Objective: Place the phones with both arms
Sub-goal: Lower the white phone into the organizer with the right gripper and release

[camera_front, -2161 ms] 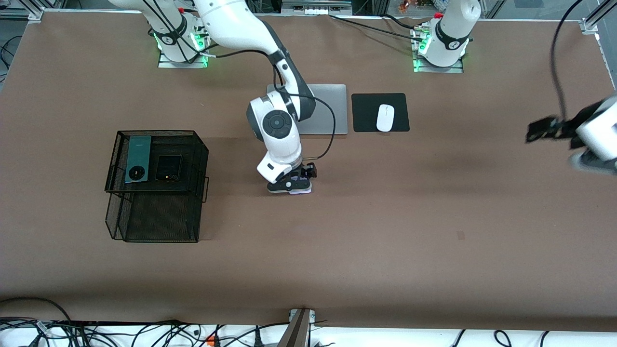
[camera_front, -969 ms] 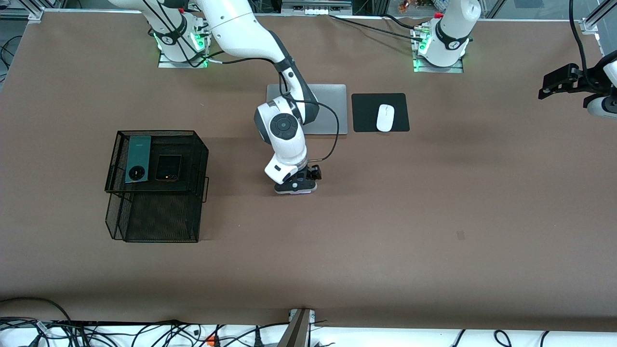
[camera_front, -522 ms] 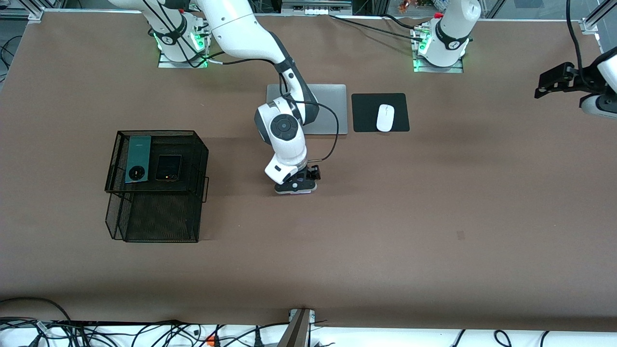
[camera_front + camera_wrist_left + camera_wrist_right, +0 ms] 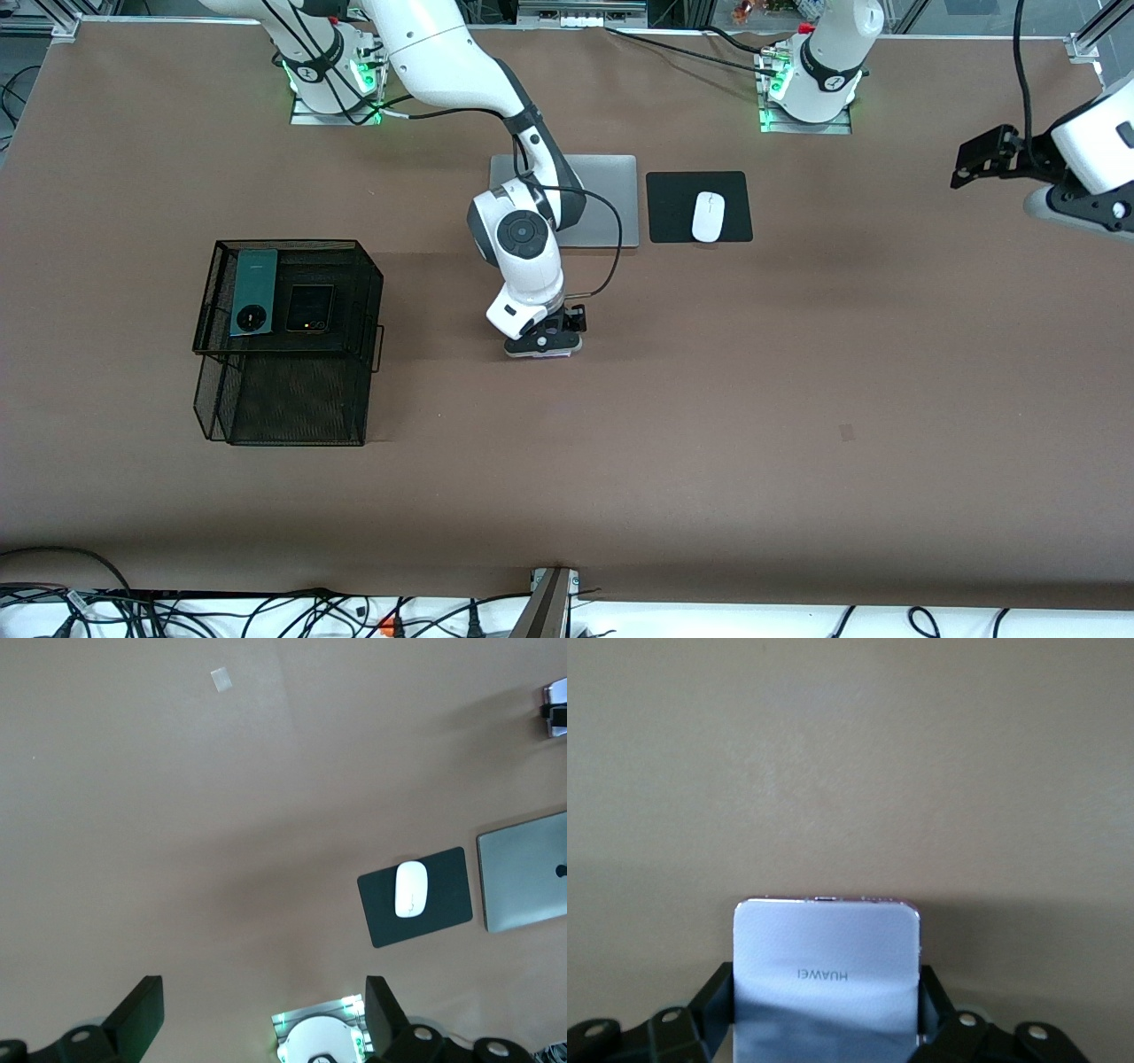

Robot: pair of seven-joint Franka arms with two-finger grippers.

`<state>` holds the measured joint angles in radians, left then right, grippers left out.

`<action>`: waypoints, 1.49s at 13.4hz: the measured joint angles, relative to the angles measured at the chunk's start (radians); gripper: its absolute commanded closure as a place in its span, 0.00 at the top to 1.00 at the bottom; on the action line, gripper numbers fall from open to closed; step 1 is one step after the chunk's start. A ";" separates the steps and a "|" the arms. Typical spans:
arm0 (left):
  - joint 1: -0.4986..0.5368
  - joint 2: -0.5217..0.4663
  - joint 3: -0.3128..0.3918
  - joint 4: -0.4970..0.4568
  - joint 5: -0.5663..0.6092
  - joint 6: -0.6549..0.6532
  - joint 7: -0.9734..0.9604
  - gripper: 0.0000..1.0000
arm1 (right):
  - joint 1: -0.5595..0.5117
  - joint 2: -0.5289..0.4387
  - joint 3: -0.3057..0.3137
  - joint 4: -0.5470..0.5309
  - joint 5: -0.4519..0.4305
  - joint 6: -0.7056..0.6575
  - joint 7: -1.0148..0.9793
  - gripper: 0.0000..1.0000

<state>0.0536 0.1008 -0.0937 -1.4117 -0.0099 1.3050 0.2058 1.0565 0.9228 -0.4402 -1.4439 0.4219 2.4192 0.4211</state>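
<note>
While my right gripper (image 4: 542, 344) sits low on the brown table (image 4: 709, 425), its 2 fingers (image 4: 718, 992) press against both side edges of the pale lilac-white phone (image 4: 826, 970), which lies flat on the table, nearer the front camera than the silver laptop (image 4: 611, 199). My left gripper (image 4: 979, 158) hangs in the air over the left arm's end of the table, jaws spread wide with nothing between them. The long dark-green phone (image 4: 252, 291) and the small black phone (image 4: 309, 307) lie side by side on top of the black wire basket (image 4: 288, 399) toward the right arm's end. A white mouse (image 4: 707, 216) rests on its black pad (image 4: 673, 190) beside the laptop.
</note>
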 measured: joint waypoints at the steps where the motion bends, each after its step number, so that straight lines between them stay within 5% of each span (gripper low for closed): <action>1: 0.001 0.000 0.000 -0.006 0.000 0.008 0.000 1.00 | 0.002 -0.020 -0.043 0.014 0.000 -0.063 -0.002 0.16; 6: 0.013 0.000 0.000 -0.008 0.000 0.012 0.000 1.00 | -0.022 -0.229 -0.341 0.027 0.001 -0.411 -0.217 0.21; 9: 0.016 -0.001 0.000 -0.008 0.000 0.014 0.000 1.00 | -0.047 -0.262 -0.481 0.010 0.002 -0.507 -0.367 0.21; 12: 0.016 -0.001 0.000 -0.007 0.001 0.040 0.000 1.00 | -0.140 -0.256 -0.498 -0.010 0.006 -0.520 -0.463 0.21; 16: 0.016 -0.002 0.001 -0.006 0.002 0.125 0.000 1.00 | -0.295 -0.198 -0.449 -0.020 0.127 -0.512 -0.622 0.21; 20: 0.017 -0.002 0.001 -0.006 0.002 0.132 -0.008 1.00 | -0.324 -0.115 -0.413 -0.026 0.198 -0.432 -0.658 0.21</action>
<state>0.0703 0.0984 -0.0928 -1.4177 -0.0076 1.4371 0.1982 0.7324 0.8079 -0.8531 -1.4697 0.6196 1.9872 -0.2371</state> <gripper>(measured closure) 0.000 0.159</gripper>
